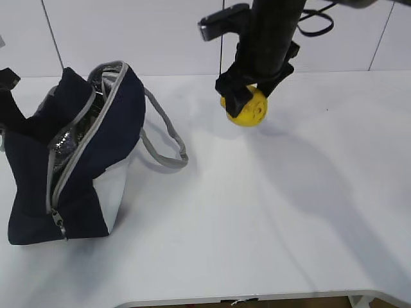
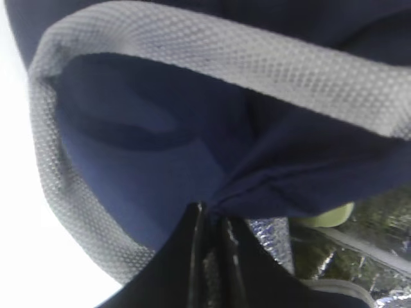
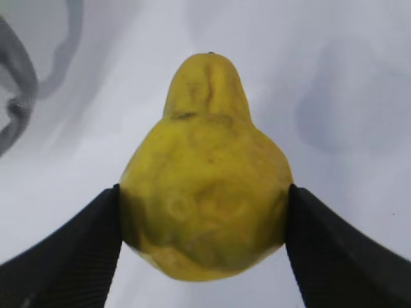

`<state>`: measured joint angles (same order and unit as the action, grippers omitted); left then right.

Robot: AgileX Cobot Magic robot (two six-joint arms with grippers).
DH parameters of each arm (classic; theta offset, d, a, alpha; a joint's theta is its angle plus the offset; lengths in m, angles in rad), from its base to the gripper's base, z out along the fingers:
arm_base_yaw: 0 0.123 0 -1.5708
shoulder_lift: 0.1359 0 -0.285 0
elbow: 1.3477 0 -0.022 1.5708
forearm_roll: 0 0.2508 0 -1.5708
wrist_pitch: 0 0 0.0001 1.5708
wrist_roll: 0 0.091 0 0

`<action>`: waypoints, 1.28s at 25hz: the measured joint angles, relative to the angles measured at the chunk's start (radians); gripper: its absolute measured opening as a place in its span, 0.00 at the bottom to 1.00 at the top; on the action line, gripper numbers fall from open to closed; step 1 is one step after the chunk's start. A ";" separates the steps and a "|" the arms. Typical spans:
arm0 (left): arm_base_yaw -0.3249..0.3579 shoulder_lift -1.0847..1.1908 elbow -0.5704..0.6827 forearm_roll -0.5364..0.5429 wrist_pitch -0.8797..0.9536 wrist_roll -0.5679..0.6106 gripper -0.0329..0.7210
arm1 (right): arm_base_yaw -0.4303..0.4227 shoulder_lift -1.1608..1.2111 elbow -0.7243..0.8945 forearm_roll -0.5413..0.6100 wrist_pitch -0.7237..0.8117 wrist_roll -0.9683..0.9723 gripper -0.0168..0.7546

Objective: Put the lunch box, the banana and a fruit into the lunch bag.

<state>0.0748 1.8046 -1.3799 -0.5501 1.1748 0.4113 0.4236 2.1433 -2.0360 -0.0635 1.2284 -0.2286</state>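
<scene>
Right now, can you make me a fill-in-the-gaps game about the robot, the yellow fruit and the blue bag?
1. The right gripper has its fingers on both sides of the yellow ____.
2. The left gripper pinches the lunch bag's ____ fabric.
3. The bag's zipper is ____.
4. The fruit is held above the white ____.

Missing words: fruit; blue; open; table

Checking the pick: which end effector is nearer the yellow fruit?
Right. The right end effector has its fingers against both sides of the yellow fruit; the left end effector pinches the lunch bag across the table.
</scene>
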 joint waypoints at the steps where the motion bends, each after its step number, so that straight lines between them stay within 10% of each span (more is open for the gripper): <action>1: 0.000 0.000 0.000 -0.010 0.000 0.005 0.04 | 0.000 -0.025 -0.002 0.003 0.002 0.012 0.78; 16: 0.002 0.000 0.000 -0.414 0.028 0.163 0.04 | 0.000 -0.148 -0.002 0.555 0.022 -0.012 0.78; 32: 0.002 0.000 0.000 -0.457 0.028 0.178 0.04 | 0.019 0.013 -0.002 0.712 -0.028 -0.065 0.84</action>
<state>0.0764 1.8046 -1.3799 -1.0068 1.2027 0.5898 0.4428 2.1565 -2.0377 0.6480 1.2000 -0.2933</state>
